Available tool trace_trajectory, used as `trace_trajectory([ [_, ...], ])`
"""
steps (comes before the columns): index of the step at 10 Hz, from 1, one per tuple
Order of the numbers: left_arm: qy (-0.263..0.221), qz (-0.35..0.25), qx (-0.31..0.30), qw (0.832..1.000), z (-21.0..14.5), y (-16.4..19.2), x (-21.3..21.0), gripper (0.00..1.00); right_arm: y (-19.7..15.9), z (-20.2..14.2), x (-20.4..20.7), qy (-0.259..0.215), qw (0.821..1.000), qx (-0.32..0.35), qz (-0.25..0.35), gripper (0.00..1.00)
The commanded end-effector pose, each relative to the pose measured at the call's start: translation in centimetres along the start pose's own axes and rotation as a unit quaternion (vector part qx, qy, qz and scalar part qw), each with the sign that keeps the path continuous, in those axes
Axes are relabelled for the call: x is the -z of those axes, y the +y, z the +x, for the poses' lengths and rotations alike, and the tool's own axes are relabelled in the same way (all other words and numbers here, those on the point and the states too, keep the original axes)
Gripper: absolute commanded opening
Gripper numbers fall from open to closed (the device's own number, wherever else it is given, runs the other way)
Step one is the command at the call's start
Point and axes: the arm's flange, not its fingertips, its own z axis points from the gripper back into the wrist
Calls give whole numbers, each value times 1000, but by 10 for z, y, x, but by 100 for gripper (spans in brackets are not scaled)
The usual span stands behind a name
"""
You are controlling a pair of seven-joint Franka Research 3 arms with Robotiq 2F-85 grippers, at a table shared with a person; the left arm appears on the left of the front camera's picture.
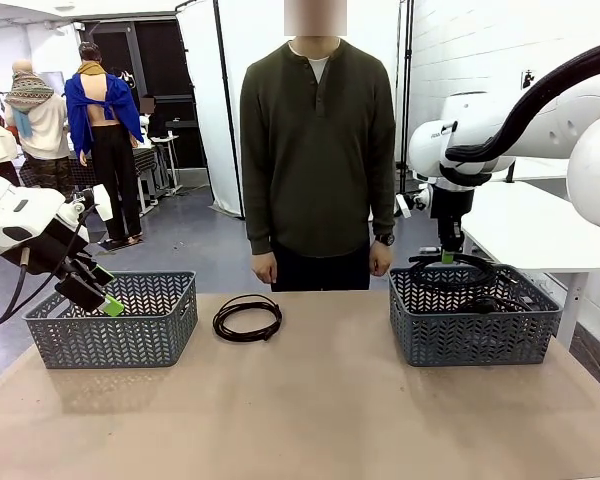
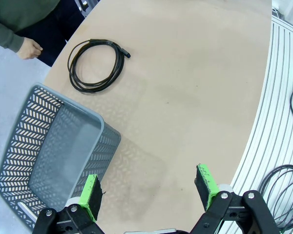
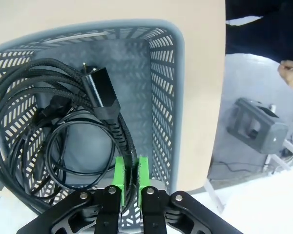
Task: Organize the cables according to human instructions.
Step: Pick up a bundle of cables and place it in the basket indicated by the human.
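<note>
The right gripper (image 3: 130, 178) is clamped on a black cable (image 3: 121, 131), directly between its pads, above other coils in the right basket (image 3: 161, 97). The left gripper (image 2: 147, 187) gapes wide beside the left basket (image 2: 19, 141), well apart from a coiled cable (image 2: 107, 42) on the table.

Premises: an indoor robotics laboratory. Two white robot arms, the left arm (image 1: 20, 225) and the right arm (image 1: 540, 120), come in over the left and right edges of a plain work table (image 1: 310, 410). A person (image 1: 318, 150) stands at its far edge. Slotted aluminium framing (image 2: 278, 97) lies just beside one table edge. Around the station are white partition screens (image 1: 230, 60) on black frames, a white-painted brick wall (image 1: 460, 50), a bare grey floor (image 1: 180, 240) and a white bench (image 1: 540, 230).
</note>
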Motion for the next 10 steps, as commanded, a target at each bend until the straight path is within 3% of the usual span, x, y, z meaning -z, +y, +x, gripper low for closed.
trace_trajectory([
  [1, -8, -8, 2, 1000, -2, 2, 0, 100, -8, 2, -2, -12, 1000, -6, -5, 0],
  [2, -8, -8, 2, 1000, -2, 2, 0, 100, -9, 1, 0, -12, 1000, 0, -7, 0],
  [3, -8, -8, 2, 1000, -2, 2, 0, 100, -9, 3, 2, -11, 1000, -1, -1, 7],
  [7, -8, -8, 2, 1000, -2, 2, 0, 100, -9, 4, 6, -22, 1000, 14, -7, 85],
  [8, -8, -8, 2, 1000, -2, 2, 0, 100, -8, 3, 7, -25, 1000, 16, -2, 100],
  [10, -8, -8, 2, 1000, -2, 2, 0, 100, -7, 3, 2, -26, 1000, 15, 3, 100],
])
